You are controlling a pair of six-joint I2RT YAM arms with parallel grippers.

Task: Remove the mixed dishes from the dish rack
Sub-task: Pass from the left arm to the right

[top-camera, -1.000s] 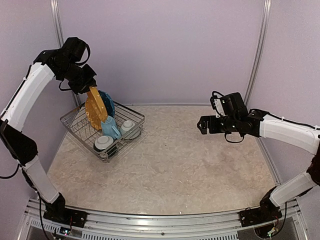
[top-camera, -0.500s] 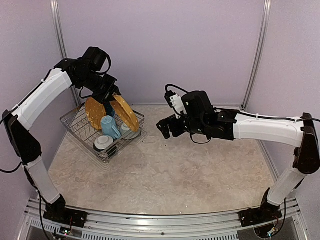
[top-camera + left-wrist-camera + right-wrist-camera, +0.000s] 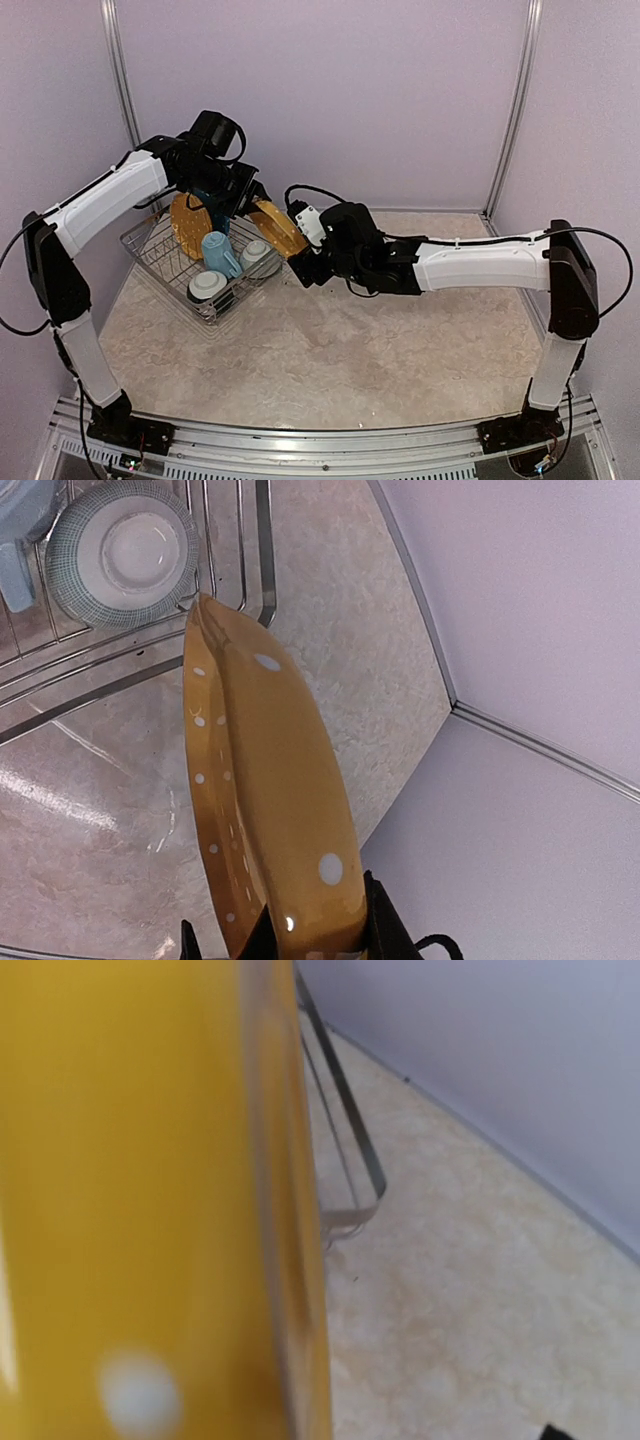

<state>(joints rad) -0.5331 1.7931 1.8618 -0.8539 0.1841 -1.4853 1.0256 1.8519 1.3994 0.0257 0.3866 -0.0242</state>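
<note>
Left hand (image 3: pixel 245 197) is squeezed tight on the rim of an orange-yellow round plate with white dots (image 3: pixel 275 228). It holds the plate on its edge in the air, just past the right side of the rack, where the other arm can get at it. Right hand (image 3: pixel 302 266) is right up at the low edge of that plate. Its fingers are wide open, but I cannot tell if they touch the plate yet. I think the plate is being passed from one hand to the other. Under it all is the big pale stone-look counter (image 3: pixel 400 340). On its left side sits the square silver wire dish rack (image 3: pixel 135 240). A second orange-yellow dotted plate (image 3: pixel 185 225) stands in the rack's slots, which keep it from tipping. In front of it is a light blue mug (image 3: pixel 218 252). A small white bowl with a dark band (image 3: pixel 208 286) sits at the front corner, and another bowl (image 3: pixel 258 255) is beside the mug. A second ago the held plate was over the back of the rack and the right hand was far off on the right. Now the plate has swung out, and the right arm has reached across to it.
</note>
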